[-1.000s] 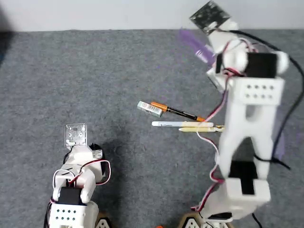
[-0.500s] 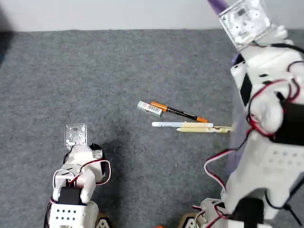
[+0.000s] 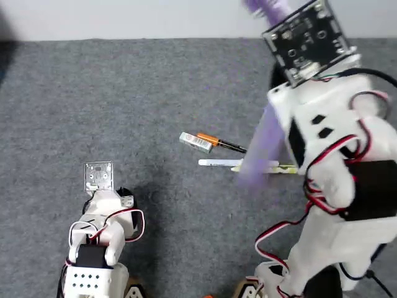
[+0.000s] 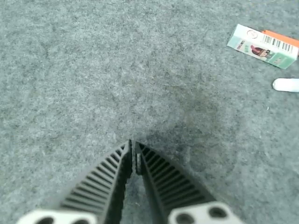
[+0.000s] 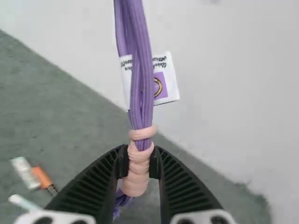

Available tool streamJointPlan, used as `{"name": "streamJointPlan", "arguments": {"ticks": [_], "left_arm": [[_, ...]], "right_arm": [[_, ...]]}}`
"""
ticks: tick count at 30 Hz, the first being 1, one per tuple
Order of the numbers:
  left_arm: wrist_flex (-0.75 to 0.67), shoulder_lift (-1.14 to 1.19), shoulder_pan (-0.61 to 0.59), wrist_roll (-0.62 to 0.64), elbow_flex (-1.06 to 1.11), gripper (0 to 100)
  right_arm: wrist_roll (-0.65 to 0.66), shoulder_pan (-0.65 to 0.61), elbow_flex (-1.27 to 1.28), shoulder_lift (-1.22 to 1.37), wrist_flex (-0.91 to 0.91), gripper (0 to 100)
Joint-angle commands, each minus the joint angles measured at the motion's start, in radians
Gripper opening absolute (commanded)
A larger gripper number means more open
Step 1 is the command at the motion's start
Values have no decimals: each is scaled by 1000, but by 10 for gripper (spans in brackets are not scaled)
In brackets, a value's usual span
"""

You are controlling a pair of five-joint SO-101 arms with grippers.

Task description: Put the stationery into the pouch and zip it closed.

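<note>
Lifted pouch (image 3: 259,146) swung left, pens (image 3: 217,162) partly hidden

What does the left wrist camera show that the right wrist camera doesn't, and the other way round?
Left wrist view: the left pincer, shut on nothing, above the grey mat. Right wrist view: the right pincer, shut on the purple pouch with its white label, a pale wall behind. Both: the grey mat, and lying on it the small box, the orange pen and an end of the white pen.
</note>
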Motion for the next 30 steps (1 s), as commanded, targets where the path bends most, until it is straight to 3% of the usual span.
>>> {"name": "streamJointPlan", "arguments": {"ticks": [1,12,17,21,25,27,30], "left_arm": [[-17,-12,-5,8,-7,12],[-14,-12,-3,8,-7,12],[112,-12,-9,-17,-59,13],[242,-12,-17,-235,-163,13],[262,-12,-74,-594,-254,20],[230,-12,-77,-643,-303,20],[176,-12,-81,-594,-366,20]], "right_arm": [[-77,-50,-37,-21,59,9],[-103,-226,-31,79,170,9],[-118,-291,-31,97,170,9],[-144,-318,-20,114,174,9],[-146,-318,-15,143,176,9],[-146,-318,-15,159,176,9],[-146,-318,-15,166,171,9]]}}
